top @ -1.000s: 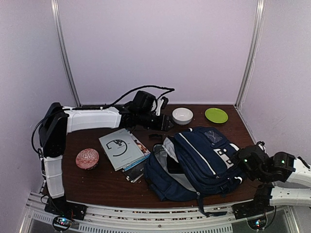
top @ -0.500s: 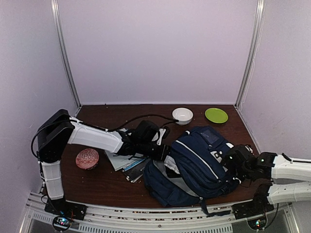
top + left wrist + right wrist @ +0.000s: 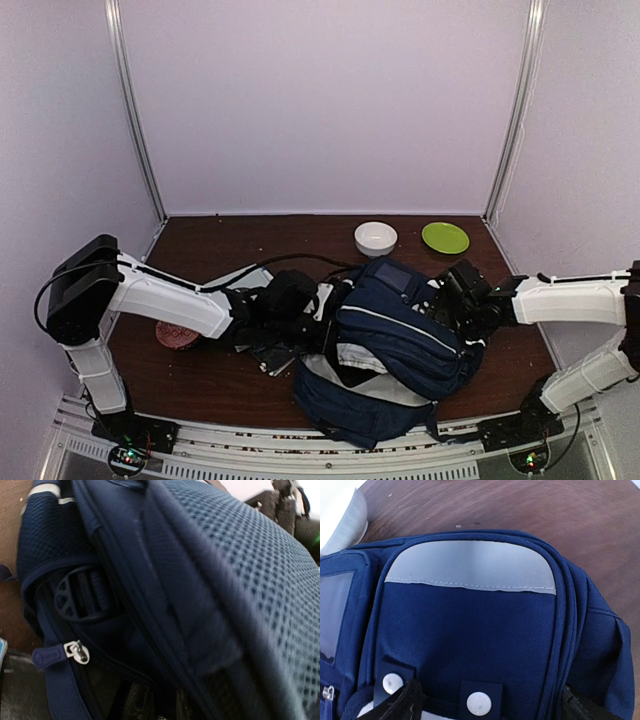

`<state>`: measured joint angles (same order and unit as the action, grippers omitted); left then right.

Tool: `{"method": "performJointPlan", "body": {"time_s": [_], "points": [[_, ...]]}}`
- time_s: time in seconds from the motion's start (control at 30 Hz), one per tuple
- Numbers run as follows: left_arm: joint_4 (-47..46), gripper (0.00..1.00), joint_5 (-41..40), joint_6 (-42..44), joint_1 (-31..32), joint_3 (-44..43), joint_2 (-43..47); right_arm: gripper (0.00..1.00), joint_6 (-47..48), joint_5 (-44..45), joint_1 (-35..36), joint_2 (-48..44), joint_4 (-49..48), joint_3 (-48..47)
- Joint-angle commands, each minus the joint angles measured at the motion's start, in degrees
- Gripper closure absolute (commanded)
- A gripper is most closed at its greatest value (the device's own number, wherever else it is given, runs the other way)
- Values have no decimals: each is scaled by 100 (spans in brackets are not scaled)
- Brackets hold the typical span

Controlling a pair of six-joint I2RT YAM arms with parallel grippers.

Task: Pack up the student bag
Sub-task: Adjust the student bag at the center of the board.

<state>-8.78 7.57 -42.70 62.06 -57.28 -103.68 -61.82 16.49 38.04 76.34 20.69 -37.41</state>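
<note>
Seen from above, the large navy-blue fabric student bag with white stripe trim (image 3: 400,340) lies on its side on the near, right-of-centre part of the dark brown wooden table (image 3: 220,240), bulging between the two arms. The left gripper (image 3: 323,310) is pressed in at the bag's left edge, above a loose stack of books and papers (image 3: 268,352). The left arm partly covers a small red patterned bowl (image 3: 168,335). The right gripper (image 3: 447,296) rests against the bag's far right end. A white round bowl (image 3: 375,238) and a flat lime-green plate (image 3: 445,237) sit behind the bag, near the back wall and apart from it. In the left wrist view the bag fills almost the whole frame. A blue mesh panel (image 3: 260,570) runs across the right, a black plastic strap buckle (image 3: 80,597) is tucked in a fold, and a silver zipper pull (image 3: 75,651) lies below it. This gripper's own fingertips show at the bottom edge, a narrow gap apart. In the right wrist view the black fingertips (image 3: 402,702) stand wide apart at the bottom corners, the bag's front pocket between them. That pocket has a pale grey curved panel (image 3: 470,570) and white snap buttons (image 3: 480,703).
</note>
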Motion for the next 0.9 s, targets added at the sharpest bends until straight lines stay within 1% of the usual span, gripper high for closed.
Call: {"method": "performJointPlan", "body": {"time_s": [0.0,0.1,0.23,0.37,0.47,0.53,0.6,0.73,0.8,0.87], "points": [[-673,70,-58,-143,192,130,271,14,492,-1246,125,883,-849,-824],[-587,72,-207,-151,192,114,271,15,676,-1461,125,1474,-786,-1397],[-628,73,-415,-155,184,50,216,16,1027,-1656,130,2004,-772,-2165],[-520,74,-510,-95,83,-291,2,16,1501,-1920,125,2424,-539,-2980],[-506,75,-495,-93,-7,-466,-71,15,1690,-1945,125,2487,-268,-3376],[-404,72,-550,-30,-19,-427,57,13,1780,-1905,130,2279,-151,-3402],[-381,63,-530,-4,-20,-253,318,10,1876,-1855,126,1898,-77,-3312],[64,36,-393,179,6,12,1030,4,2071,-1584,126,1078,221,-3259],[391,27,-456,264,24,103,1355,2,2129,-1487,126,799,364,-3269],[726,21,-525,360,63,141,1641,2,2164,-1379,125,559,527,-3273]]}}
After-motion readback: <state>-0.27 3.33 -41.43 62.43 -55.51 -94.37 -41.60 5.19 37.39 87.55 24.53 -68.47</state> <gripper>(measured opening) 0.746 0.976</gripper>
